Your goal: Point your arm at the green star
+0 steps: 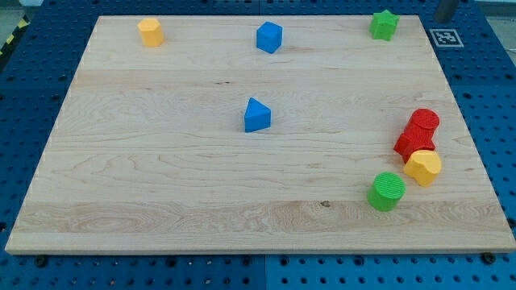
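The green star [384,24] lies at the top right corner of the wooden board [161,177]. My tip [443,18] shows as a dark rod end at the view's top right edge, just off the board. It stands to the right of the green star, apart from it, and touches no block.
A yellow block [151,32] is at the top left. A blue block [269,37] is at the top middle, and a blue wedge-like block [256,115] is near the centre. At the right sit two red blocks [418,134], a yellow block [422,167] and a green cylinder [386,191]. A marker tag [445,37] lies off the board.
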`<move>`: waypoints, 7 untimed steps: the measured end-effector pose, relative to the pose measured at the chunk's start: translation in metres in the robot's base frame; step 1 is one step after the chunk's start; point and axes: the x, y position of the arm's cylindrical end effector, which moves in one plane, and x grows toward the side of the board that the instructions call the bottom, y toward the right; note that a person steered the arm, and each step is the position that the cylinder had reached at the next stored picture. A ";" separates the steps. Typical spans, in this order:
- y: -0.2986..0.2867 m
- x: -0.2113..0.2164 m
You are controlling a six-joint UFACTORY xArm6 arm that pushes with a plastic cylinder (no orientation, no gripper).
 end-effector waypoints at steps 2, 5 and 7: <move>0.000 0.002; -0.029 0.020; -0.027 0.023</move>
